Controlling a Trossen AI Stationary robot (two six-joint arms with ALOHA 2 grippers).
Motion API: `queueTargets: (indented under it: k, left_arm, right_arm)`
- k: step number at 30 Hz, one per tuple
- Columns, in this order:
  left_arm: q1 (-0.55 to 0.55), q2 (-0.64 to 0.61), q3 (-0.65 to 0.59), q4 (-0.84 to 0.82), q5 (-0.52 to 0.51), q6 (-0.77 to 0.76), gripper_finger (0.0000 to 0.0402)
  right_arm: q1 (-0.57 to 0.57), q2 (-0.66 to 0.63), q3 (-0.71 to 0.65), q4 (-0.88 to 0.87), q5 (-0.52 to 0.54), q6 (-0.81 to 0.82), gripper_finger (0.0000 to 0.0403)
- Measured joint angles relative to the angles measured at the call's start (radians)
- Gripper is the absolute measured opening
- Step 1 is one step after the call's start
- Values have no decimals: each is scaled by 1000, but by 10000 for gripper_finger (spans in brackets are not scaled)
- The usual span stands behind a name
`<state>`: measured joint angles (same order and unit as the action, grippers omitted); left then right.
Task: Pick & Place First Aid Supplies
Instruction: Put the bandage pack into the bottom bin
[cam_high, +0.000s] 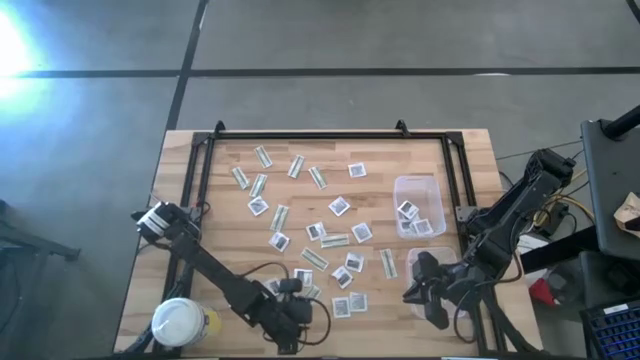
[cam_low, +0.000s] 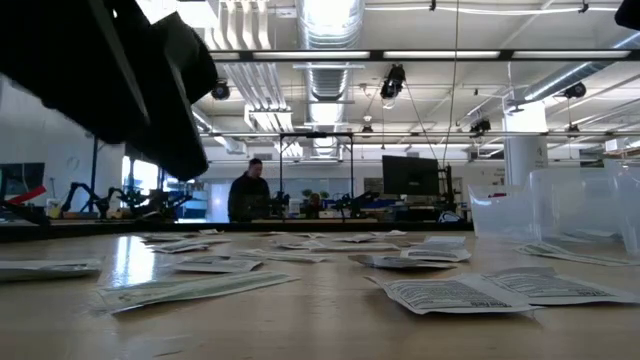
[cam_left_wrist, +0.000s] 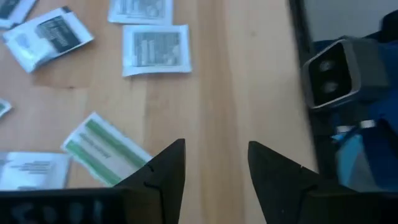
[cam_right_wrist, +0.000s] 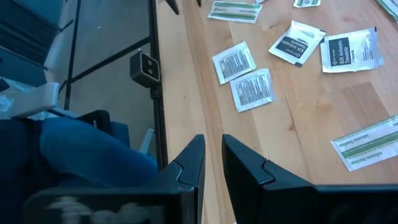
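Observation:
Small flat packets lie scattered on the wooden table: white squares with dark print and narrow green-and-white strips. My left gripper is open near the table's near edge. In its wrist view bare wood shows between the fingers. A green strip lies flat just beside one finger, and a square packet lies farther off. My right gripper hovers at the near right, by a clear tub. Its fingers stand open by a narrow gap over the table's edge, with square packets ahead.
A clear tub on the right holds a few packets, and a second tub sits beside my right gripper. A white-lidded jar stands at the near left corner. A black frame borders the table. A small camera sits at the near edge. A person stands far behind.

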<state>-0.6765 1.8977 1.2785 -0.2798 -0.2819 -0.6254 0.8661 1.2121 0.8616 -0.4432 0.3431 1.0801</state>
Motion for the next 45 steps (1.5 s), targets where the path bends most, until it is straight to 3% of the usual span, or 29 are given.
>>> queueTargets:
  k: [13, 39, 45]
  left_arm:
    - [1, 47, -7, -76, -98, -58, 162]
    - [1, 47, -67, -78, -82, -110, 163]
    - [5, 41, -123, -70, -94, -217, 163]
  right_arm:
    - [0, 0, 0, 1, 0, 0, 52]
    - [0, 0, 0, 5, 0, 0, 52]
    - [0, 0, 0, 6, 0, 0, 52]
